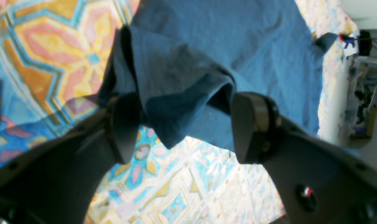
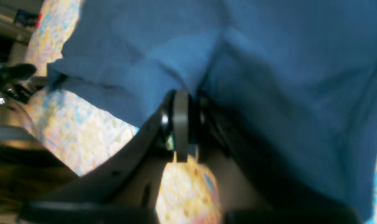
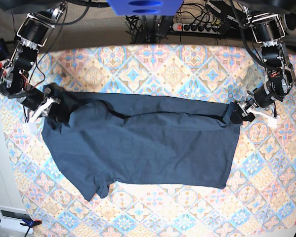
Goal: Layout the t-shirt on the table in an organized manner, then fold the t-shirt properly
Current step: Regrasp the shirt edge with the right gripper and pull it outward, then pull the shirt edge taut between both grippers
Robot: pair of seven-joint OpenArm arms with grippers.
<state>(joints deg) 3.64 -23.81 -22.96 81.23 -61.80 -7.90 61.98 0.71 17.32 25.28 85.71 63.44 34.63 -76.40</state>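
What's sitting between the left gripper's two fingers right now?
A bunched corner of the t-shirt lies between the open fingers of the left gripper; they are not closed on it. The left wrist view shows this, with the table beneath.

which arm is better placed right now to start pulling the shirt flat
Right. Its gripper is shut on the t-shirt edge, while the left gripper has open fingers around a bunched corner.
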